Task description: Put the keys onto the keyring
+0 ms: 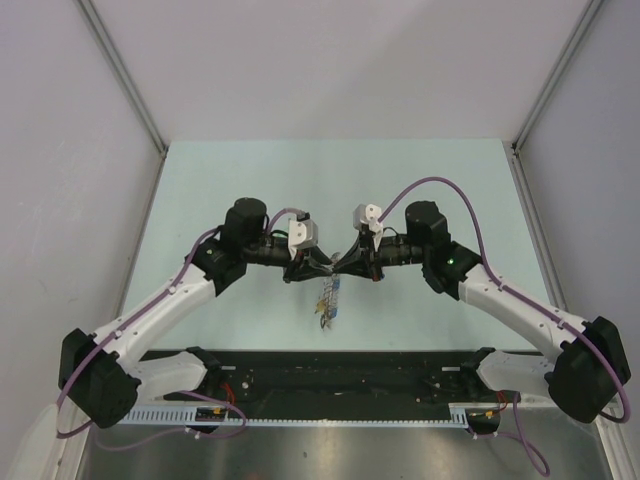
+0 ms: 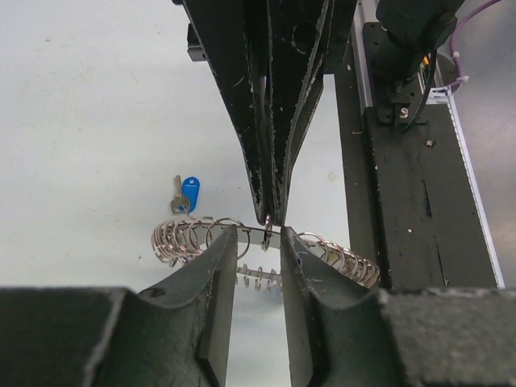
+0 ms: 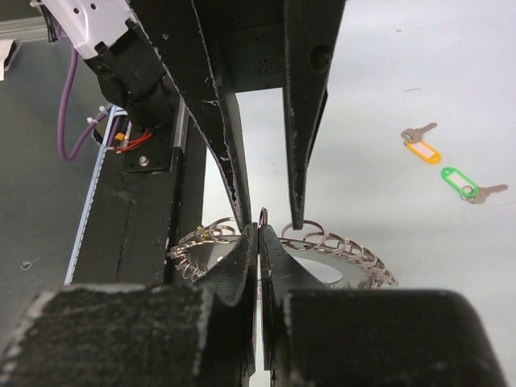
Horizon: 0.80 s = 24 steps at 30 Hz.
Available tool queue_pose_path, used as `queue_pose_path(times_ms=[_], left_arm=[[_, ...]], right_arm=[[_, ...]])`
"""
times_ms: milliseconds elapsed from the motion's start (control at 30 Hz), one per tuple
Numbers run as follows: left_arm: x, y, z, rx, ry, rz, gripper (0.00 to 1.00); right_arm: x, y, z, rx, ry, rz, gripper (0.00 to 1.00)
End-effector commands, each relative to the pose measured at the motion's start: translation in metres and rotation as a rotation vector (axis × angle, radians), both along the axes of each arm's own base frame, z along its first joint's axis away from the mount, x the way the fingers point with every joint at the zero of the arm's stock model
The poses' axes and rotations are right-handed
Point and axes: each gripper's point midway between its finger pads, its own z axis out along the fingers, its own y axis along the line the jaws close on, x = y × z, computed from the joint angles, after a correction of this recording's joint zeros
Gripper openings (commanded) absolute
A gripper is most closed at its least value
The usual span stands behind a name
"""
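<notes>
The keyring (image 1: 327, 300) is a large grey metal ring fringed with small split rings, and it sits under the point where both grippers meet. My right gripper (image 3: 260, 230) is shut on one small split ring at the keyring's (image 3: 355, 258) top edge. My left gripper (image 2: 254, 234) is open. Its fingers straddle the keyring's band (image 2: 181, 238) and the right gripper's tips. The blue-tagged key (image 2: 187, 193) lies on the table beyond the ring. The orange-tagged key (image 3: 422, 148) and the green-tagged key (image 3: 461, 184) lie side by side further off.
The pale green table (image 1: 250, 180) is walled at left, right and back. A black base rail (image 1: 330, 375) with cabling runs along the near edge. It also shows in the left wrist view (image 2: 419, 201).
</notes>
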Motion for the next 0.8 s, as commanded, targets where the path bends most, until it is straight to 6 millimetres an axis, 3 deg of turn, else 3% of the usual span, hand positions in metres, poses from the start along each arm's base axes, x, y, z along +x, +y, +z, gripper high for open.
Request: queue_pose_path(times_ms=[0,133,367,467,567,600,700,767], left_arm=[[0.0,0.001,0.007,-0.002,0.009,-0.008,0.31],[0.0,0.0,0.007,-0.002,0.007,-0.01,0.25],[0.0,0.001,0.007,0.0,0.004,-0.003,0.0],[0.004,0.003,0.006,0.01,-0.01,0.02,0.0],[0.009,0.006,0.004,0.019,-0.041,0.05,0.0],[0.01,0.007,0.006,0.015,-0.058,0.058,0.0],[0.013,0.011,0.008,0.004,-0.11,0.088,0.0],[0.012,0.014,0.009,-0.004,-0.136,0.103,0.01]], right_arm=[[0.005,0.008,0.042,0.095,-0.128,0.019,0.0],[0.003,0.01,0.043,0.097,-0.128,0.028,0.0],[0.0,0.011,0.042,0.093,-0.128,0.037,0.0],[0.0,0.009,0.041,0.088,-0.122,0.024,0.0],[0.002,0.005,0.044,0.082,-0.12,-0.009,0.2],[0.003,0.002,0.044,0.076,-0.102,-0.029,0.36],[0.009,-0.007,0.05,0.076,-0.071,-0.108,0.56],[0.021,-0.017,0.056,0.079,-0.061,-0.196,0.61]])
